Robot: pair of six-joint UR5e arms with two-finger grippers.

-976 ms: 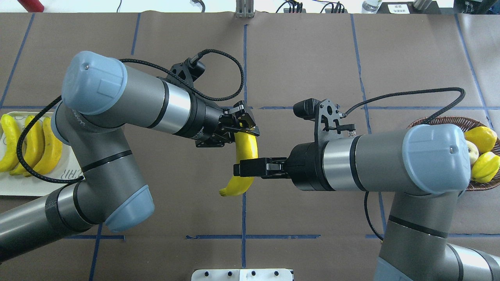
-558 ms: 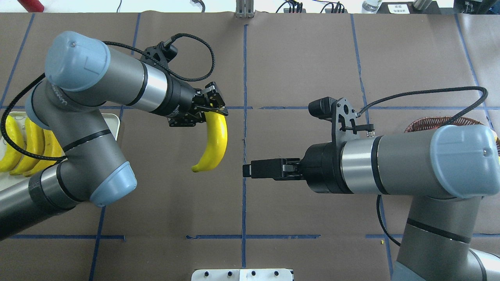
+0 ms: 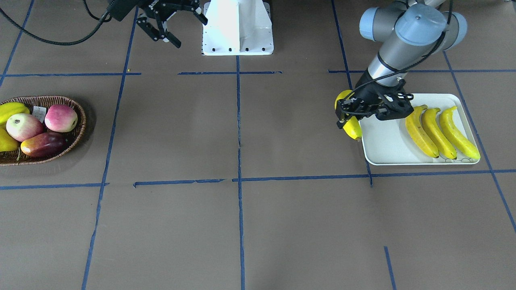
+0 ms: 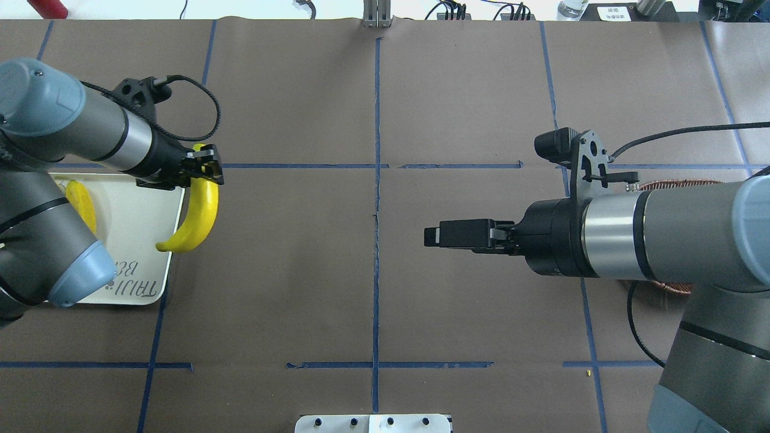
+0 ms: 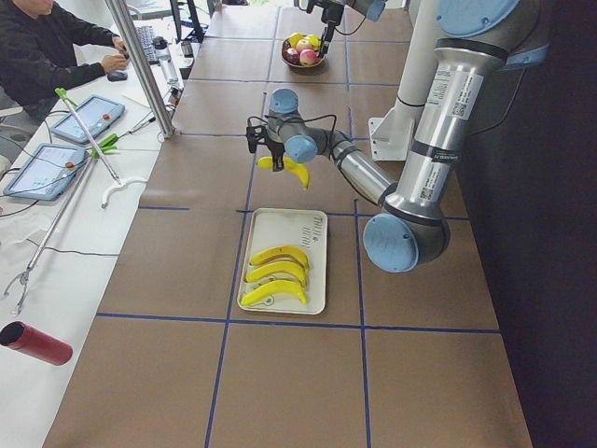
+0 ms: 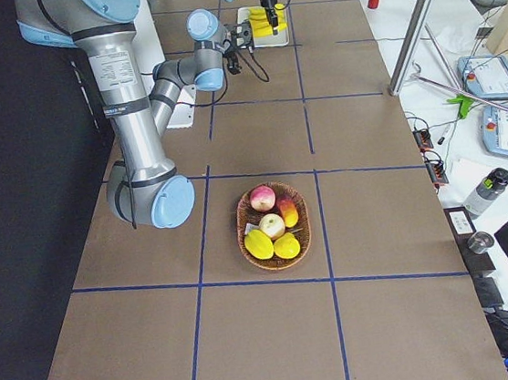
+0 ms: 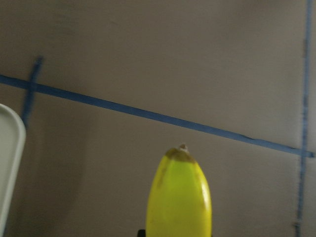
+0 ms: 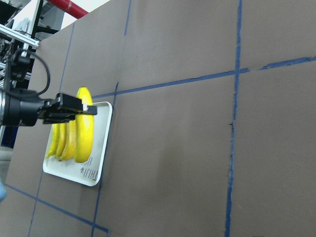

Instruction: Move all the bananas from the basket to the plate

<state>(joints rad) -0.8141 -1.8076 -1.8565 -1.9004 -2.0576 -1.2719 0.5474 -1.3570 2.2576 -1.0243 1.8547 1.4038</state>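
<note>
Carry step, placement next. My left end effector point(image 4: 201, 165) is clamped on one end of a banana point(image 4: 195, 222), which hangs in the air at the plate point(image 4: 135, 222) edge. Three bananas point(image 3: 433, 129) lie side by side on its far half. Next move: shift over the bare half, lower, release. My right end effector point(image 4: 430, 236) is mid-counter, jaws apart, empty. The basket point(image 3: 78, 121) is far right. The counter point(image 4: 373, 90) is brown paper with a blue tape grid. An operator point(image 5: 47, 56) sits at a side desk.
</note>
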